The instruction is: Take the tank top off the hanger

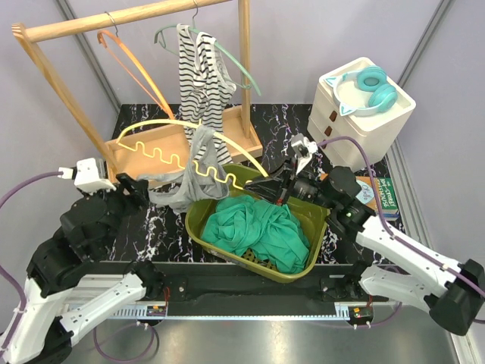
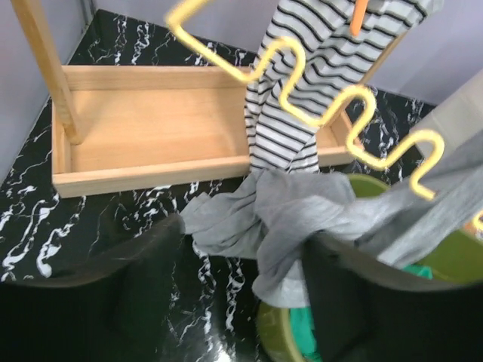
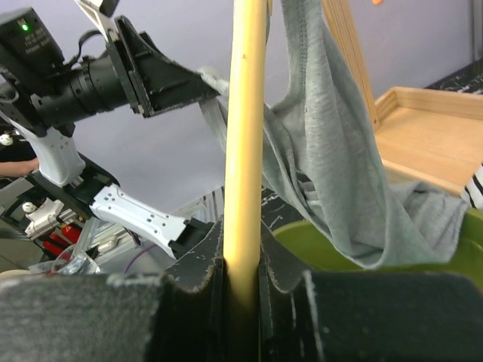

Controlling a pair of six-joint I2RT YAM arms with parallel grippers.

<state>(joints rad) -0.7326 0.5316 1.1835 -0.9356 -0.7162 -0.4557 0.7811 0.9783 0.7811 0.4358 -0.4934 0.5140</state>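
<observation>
A grey tank top [image 1: 180,194] hangs from a yellow hanger [image 1: 198,165] with a wavy lower bar, its lower end in the air above the rim of the green basket. My right gripper [image 1: 265,186] is shut on the hanger's end; in the right wrist view the yellow rod [image 3: 245,136] stands clamped in my gripper [image 3: 243,256], with the grey cloth [image 3: 332,158] just to its right. My left gripper [image 1: 144,191] is open at the cloth's left edge. In the left wrist view the grey cloth [image 2: 302,211] lies partly between its spread jaws [image 2: 241,249], below the hanger [image 2: 355,94].
The green basket [image 1: 204,227] holds a teal cloth [image 1: 261,227]. Behind it stands a wooden rack with a tray base [image 1: 144,148], a striped top [image 1: 201,76] on a teal hanger and an empty orange hanger [image 1: 132,64]. A white drawer unit [image 1: 364,114] with teal headphones [image 1: 371,87] stands at the right.
</observation>
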